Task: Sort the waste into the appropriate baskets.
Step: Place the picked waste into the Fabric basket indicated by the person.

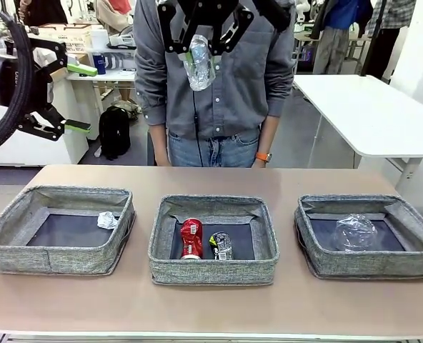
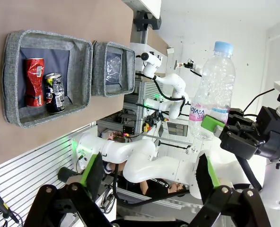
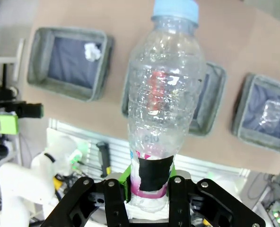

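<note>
My right gripper [image 1: 201, 41] hangs high above the middle basket [image 1: 213, 270], shut on the clear bottle with pink label [image 1: 199, 63]. The right wrist view has that bottle [image 3: 166, 94] standing cap-up out of the shut gripper [image 3: 152, 189]. My left gripper [image 1: 78, 98] is raised at the far left, open and holding nothing. A crushed red can [image 1: 191, 238] and a dark can [image 1: 221, 246] lie in the middle basket. The left basket [image 1: 54, 257] holds a white paper ball [image 1: 107, 220]. A clear plastic cup [image 1: 354, 233] lies in the right basket [image 1: 369, 263].
A person in a grey shirt [image 1: 269, 71] stands at the table's far edge, right behind the raised bottle. The three baskets sit in a row near the front of the brown table [image 1: 211, 307]. A white table [image 1: 369, 107] stands at the back right.
</note>
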